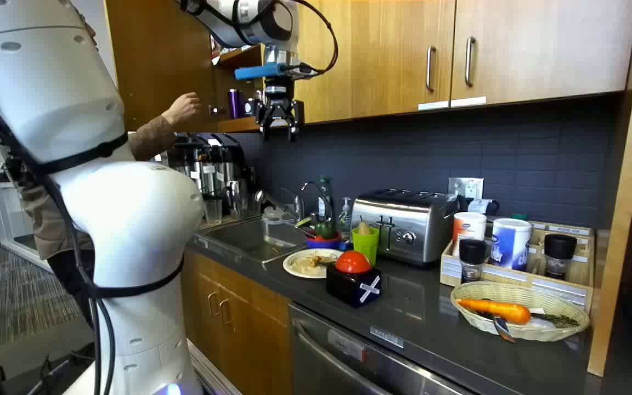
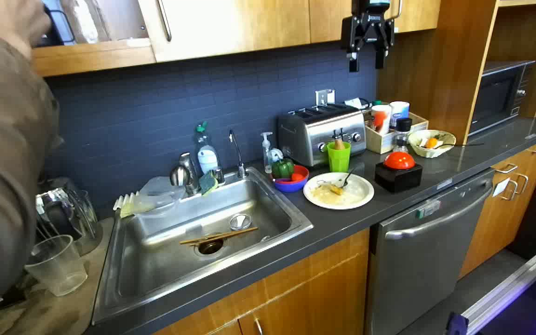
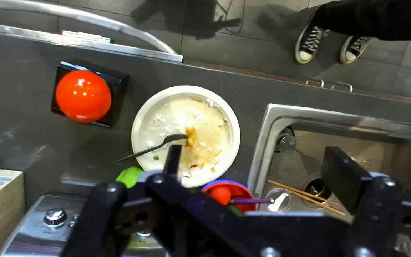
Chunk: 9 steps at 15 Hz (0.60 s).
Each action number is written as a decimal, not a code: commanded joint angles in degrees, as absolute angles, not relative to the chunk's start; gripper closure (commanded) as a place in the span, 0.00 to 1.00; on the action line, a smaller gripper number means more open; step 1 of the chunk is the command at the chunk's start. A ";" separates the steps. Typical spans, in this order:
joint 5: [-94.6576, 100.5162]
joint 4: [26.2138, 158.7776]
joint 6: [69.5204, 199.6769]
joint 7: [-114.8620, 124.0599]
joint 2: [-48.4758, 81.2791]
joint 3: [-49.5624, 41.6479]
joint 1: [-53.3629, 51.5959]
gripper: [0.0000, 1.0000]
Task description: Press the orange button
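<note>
The Franka Panda arm (image 1: 135, 208) stands tall in an exterior view, its elbow out of frame; the forearm (image 1: 239, 22) reaches in from the top and the wrist is bent so that it points at the floor. The dark countertop (image 1: 431, 323) runs well below. The Robotiq gripper (image 1: 279, 130) hangs near vertical, its jaws spread with nothing between them; in the wrist view one of its fingers (image 3: 341, 178) shows against the sink (image 3: 263, 150), the other against the white plate (image 3: 235, 134), with the orange button (image 3: 83, 96) off to the side, so a sideways move as well as a descent seems due. How far, the exterior views leave hard to judge in depth.

The button sits on the countertop just beside the plate, near the front edge. Its black box base (image 2: 396, 179) looks rigid and probably light, so an off-centre shove could skid it over the smooth surface. The dome (image 2: 399, 160) on top looks like glossy, hard plastic, likely sprung beneath: sturdy, but slick under a glancing fingertip. It seems to want no grasp; drawing the jaws together first would make one blunt tip, and the crown is the place to meet it, pressed straight down until the dome gives.
</note>
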<state>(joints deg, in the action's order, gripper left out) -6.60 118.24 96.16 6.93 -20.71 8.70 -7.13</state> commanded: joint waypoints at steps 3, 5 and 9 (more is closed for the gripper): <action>-6.60 118.08 96.08 6.95 -20.64 8.74 -7.10 0.00; -6.60 118.08 96.09 6.95 -20.64 8.74 -7.10 0.00; -6.06 118.53 96.58 6.76 -20.84 8.79 -7.03 0.00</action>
<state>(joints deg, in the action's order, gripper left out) -6.60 118.23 96.22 6.93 -20.70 8.70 -7.13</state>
